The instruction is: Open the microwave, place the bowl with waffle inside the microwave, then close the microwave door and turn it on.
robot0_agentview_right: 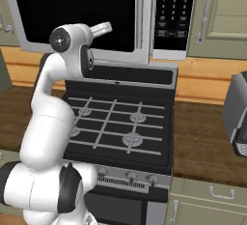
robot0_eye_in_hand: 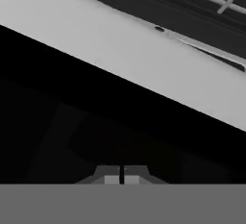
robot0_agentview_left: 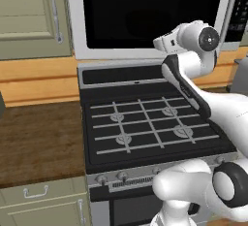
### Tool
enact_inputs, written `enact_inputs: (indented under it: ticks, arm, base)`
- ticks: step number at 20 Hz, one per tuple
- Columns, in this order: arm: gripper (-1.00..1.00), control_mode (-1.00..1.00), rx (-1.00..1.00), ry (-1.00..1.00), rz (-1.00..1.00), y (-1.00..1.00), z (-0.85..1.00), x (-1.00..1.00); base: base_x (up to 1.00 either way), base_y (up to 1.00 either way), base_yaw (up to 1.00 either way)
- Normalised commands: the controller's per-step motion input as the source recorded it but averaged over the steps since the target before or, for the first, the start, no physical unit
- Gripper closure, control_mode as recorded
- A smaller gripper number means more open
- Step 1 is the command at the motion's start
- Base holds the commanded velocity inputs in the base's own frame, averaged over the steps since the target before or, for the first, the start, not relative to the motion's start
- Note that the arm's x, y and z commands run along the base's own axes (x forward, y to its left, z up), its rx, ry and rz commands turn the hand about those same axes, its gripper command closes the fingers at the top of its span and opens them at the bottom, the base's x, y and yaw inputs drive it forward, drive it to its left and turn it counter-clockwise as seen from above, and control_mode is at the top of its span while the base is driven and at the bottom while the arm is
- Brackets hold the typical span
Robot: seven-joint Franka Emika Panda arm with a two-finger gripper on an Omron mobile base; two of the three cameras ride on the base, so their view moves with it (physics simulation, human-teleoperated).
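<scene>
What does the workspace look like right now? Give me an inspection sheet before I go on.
Surface: dark wood counter on both sides of the black gas stove; no bowl seen on it.
Job's things: microwave mounted above the stove; microwave door shut, its vertical bar handle beside the keypad panel.
Clutter: a grey appliance on the counter at the right edge of the right base view.
Grippers: hand raised in front of the door's black glass, fingertips together, holding nothing.
Cables: nothing seen.
Surroundings: beige wall cabinets either side of the microwave, beige drawers under the counter.
</scene>
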Motion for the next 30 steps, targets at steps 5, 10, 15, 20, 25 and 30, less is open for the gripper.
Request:
enact_inputs:
  ticks: [5,10,15,20,25,30]
  arm:
    - [1.00,-1.00,0.13,0.25,0.09,-0.12,0.01,1.00]
    - [1.00,-1.00,0.08,0.37,0.01,-0.04,0.05,1.00]
    - [1.00,-1.00,0.01,-0.07,0.00,-0.09,-0.41,0.39]
    - [1.00,-1.00,0.10,-0.34,0.00,-0.27,-0.24,-0.83]
    - [1.00,-1.00,0.18,-0.13,0.00,-0.19,0.12,-1.00]
    - [1.00,-1.00,0.38,-0.01,-0.06,-0.27,0.10,-0.36]
  base:
    - [0.00,0.00,0.00]
    - [0.00,0.00,0.00]
    - [0.00,0.00,0.00]
    - [0.00,0.00,0.00]
    - [0.00,0.00,0.00]
    - [0.00,0.00,0.00]
